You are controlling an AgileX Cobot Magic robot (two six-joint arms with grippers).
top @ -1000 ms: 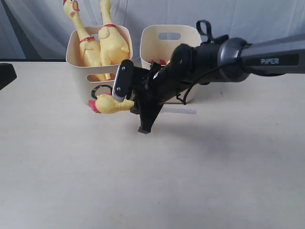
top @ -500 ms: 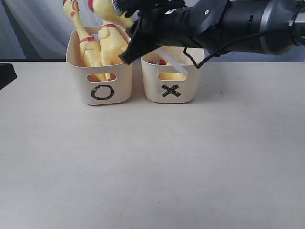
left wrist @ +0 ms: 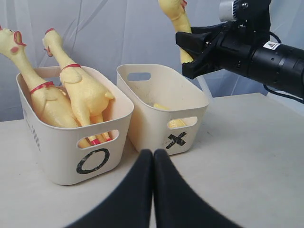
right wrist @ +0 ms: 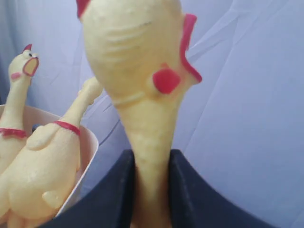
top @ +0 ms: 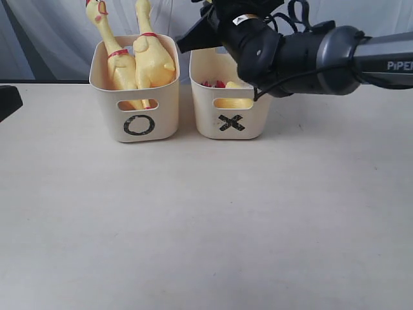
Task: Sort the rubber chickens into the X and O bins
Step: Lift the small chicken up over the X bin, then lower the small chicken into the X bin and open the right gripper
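Note:
The O bin (top: 134, 123) stands left of the X bin (top: 232, 123) at the table's far side. Two rubber chickens (top: 153, 61) stand in the O bin with their necks up. My right gripper (top: 208, 19) hovers over the X bin, shut on the thin neck of the third chicken (right wrist: 137, 61). Its red-combed head rises above the fingers (right wrist: 114, 190), and something else yellow shows through the X bin's handle slot. My left gripper (left wrist: 153, 156) is shut and empty, high over the table in front of the two bins.
A pale curtain (top: 51, 26) hangs behind the bins. The right arm (top: 322, 55) stretches in from the right above the table. A dark object (top: 6, 100) sits at the left edge.
The right gripper has swung the chicken's head from low in front of the O bin up and to the right, over the X bin. The left gripper has stayed still.

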